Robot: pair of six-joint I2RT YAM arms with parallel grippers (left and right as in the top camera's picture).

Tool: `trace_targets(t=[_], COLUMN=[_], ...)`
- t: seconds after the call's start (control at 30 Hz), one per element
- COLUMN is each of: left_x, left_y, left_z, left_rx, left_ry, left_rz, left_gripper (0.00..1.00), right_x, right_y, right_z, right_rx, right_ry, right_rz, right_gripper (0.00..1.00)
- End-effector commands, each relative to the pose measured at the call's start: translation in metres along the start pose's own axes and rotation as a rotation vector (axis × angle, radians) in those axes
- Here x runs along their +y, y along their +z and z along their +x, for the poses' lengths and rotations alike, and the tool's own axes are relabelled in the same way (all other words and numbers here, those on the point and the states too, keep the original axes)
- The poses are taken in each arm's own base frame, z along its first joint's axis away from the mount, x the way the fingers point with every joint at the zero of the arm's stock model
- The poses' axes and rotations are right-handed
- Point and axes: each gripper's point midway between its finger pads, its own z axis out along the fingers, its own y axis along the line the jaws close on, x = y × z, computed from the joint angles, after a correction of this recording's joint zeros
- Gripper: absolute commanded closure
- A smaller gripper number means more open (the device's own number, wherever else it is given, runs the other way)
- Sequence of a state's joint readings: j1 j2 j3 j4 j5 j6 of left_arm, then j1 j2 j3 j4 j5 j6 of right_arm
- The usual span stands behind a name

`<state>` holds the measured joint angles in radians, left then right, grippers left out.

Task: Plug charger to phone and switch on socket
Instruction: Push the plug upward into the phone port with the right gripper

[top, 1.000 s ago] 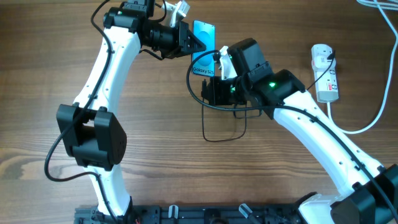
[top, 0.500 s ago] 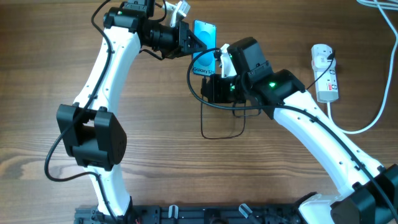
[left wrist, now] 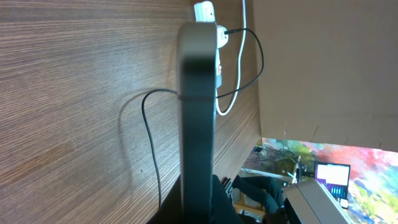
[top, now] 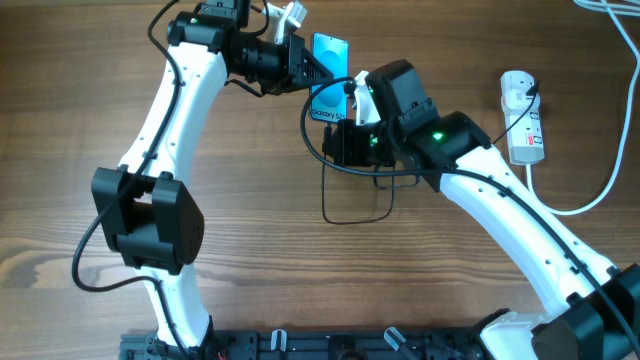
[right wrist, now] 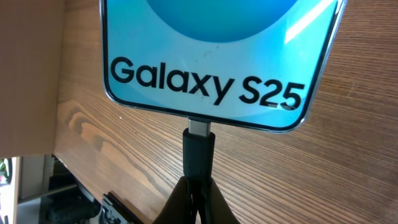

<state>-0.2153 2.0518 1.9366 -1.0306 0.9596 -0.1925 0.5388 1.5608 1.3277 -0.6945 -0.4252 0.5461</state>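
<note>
The phone (top: pixel 329 68) has a cyan-blue screen with "Galaxy S25" at its bottom edge (right wrist: pixel 217 62). My left gripper (top: pixel 305 65) is shut on its upper part; in the left wrist view the phone shows edge-on (left wrist: pixel 198 112). My right gripper (right wrist: pixel 199 196) is shut on the charger connector (right wrist: pixel 199 149), whose metal tip sits at the phone's bottom port. The thin black charger cable (top: pixel 345 215) loops on the table and its black plug end sits in the white socket (top: pixel 522 118) at the right, also seen in the left wrist view (left wrist: pixel 208 18).
The thick white lead (top: pixel 610 150) curves from the socket to the table's right edge. Wooden table (top: pixel 250 250) all around. A black rail (top: pixel 300 345) runs along the front edge.
The right gripper with the connector has barely moved at the phone's bottom edge. The cable loop shifted a little. The left arm has not moved.
</note>
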Motion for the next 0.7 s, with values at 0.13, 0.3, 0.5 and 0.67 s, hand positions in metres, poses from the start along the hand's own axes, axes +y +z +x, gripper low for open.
trace_targets(t=[0.13, 0.3, 0.5, 0.67], left_x=[-0.009, -0.010, -0.014, -0.001], left_y=[0.003, 0.002, 0.002, 0.002], left_z=[0.001, 0.001, 0.003, -0.001], left_rx=[0.013, 0.014, 0.022, 0.001], left_ry=[0.016, 0.016, 0.037, 0.035], left_rz=[0.047, 0.052, 0.076, 0.000], left_gripper=[0.96, 0.96, 0.96, 0.96], right_x=[0.010, 0.010, 0.010, 0.010], right_y=[-0.008, -0.008, -0.008, -0.008], right_z=[-0.003, -0.003, -0.003, -0.002], right_rx=[-0.010, -0.009, -0.013, -0.006], right_ry=[-0.005, -0.004, -0.005, -0.003], right_rz=[-0.030, -0.030, -0.028, -0.029], right_gripper=[0.95, 0.96, 0.96, 0.96])
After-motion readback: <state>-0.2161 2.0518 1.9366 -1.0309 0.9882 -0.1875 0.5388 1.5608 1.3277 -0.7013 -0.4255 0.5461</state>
